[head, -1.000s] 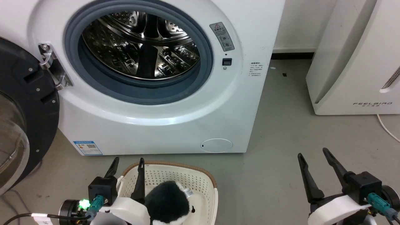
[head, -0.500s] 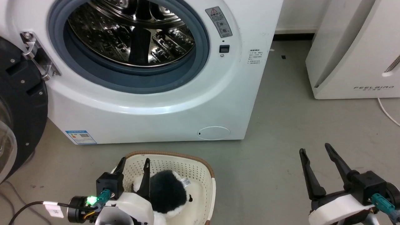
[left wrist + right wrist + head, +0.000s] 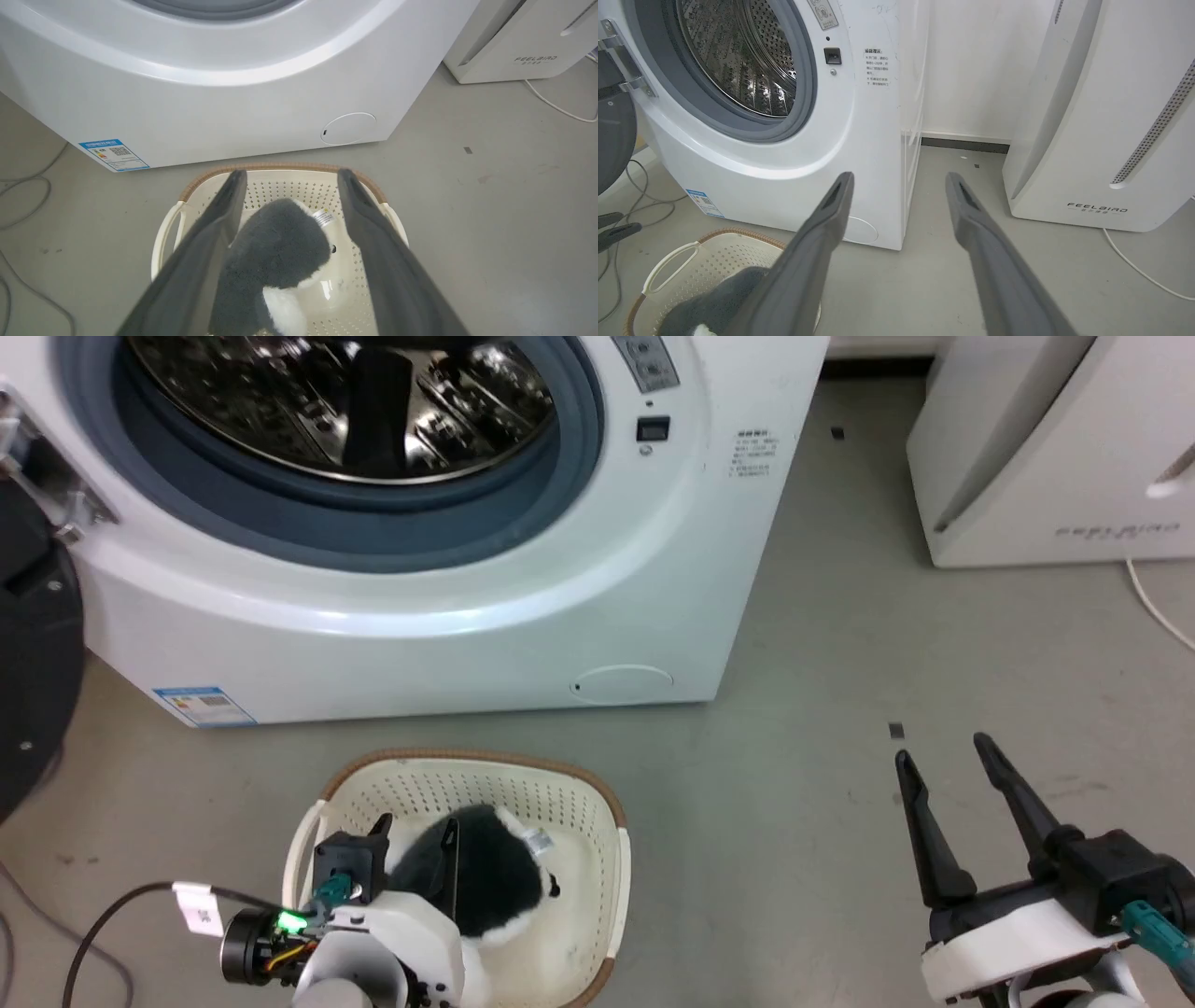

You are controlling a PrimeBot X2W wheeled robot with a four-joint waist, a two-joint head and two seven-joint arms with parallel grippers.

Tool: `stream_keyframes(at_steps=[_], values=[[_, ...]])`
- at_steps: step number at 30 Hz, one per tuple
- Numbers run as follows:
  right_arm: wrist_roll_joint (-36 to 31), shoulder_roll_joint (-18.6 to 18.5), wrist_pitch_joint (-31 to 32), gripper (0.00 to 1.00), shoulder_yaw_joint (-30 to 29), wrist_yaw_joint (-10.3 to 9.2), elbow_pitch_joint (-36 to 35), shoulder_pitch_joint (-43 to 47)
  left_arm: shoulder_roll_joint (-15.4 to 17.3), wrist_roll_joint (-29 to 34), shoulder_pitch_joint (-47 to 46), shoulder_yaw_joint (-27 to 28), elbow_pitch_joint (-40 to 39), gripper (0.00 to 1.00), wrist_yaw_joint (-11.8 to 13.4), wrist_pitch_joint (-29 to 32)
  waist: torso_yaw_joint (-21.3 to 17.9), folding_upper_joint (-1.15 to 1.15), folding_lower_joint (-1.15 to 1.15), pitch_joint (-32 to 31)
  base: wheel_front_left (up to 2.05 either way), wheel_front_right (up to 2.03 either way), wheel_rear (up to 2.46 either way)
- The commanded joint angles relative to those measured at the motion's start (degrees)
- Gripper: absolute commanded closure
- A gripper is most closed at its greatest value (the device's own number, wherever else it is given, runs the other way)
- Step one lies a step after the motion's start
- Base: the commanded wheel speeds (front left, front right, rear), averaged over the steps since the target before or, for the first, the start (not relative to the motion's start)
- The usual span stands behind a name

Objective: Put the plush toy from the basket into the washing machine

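The plush toy point(image 3: 490, 882), black fur with white patches and a small tag, lies in the cream basket point(image 3: 611, 859) on the floor in front of the washing machine point(image 3: 448, 607). My left gripper point(image 3: 417, 829) is open and is still above the basket. In the left wrist view its fingers point(image 3: 219, 224) stand either side of the plush toy point(image 3: 280, 238), over the basket's brown rim point(image 3: 280, 166). The steel drum point(image 3: 327, 401) stands open. My right gripper point(image 3: 941, 753) is open and empty above the bare floor, far to the right of the basket.
The black-rimmed door point(image 3: 28, 644) hangs open at the left. A white FEELBIRD appliance point(image 3: 1055, 448) stands at the right, with a white cable point(image 3: 1158, 607) on the floor beside it. Dark cables point(image 3: 23, 196) lie left of the basket.
The head camera has tilted down, so the whole scene has slid up the picture. My left gripper has come down towards the basket, still above the plush toy. The right gripper has barely moved.
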Motion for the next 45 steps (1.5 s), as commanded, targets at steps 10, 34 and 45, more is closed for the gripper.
stream_keyframes(at_steps=[10,34,45], values=[[1.7,0.0,-1.7,0.00,0.4,-0.03,-1.3,-2.3,1.9,-0.8,-6.8,-1.8,9.5,0.00,-0.6,0.5,-1.8,0.00,-0.01,5.9,0.00,0.00,0.00],[6.0,0.0,-4.5,0.00,1.8,-0.04,-3.2,-6.0,9.2,-1.1,-22.9,-7.5,26.2,0.00,-2.1,4.8,-7.0,0.00,-0.01,21.5,0.00,0.00,0.00],[8.4,0.0,-5.8,0.00,2.6,-0.04,-3.9,-7.6,12.6,-1.0,-29.8,-10.9,33.0,0.00,-3.3,7.5,-9.3,0.00,-0.01,28.4,0.00,0.00,0.00]])
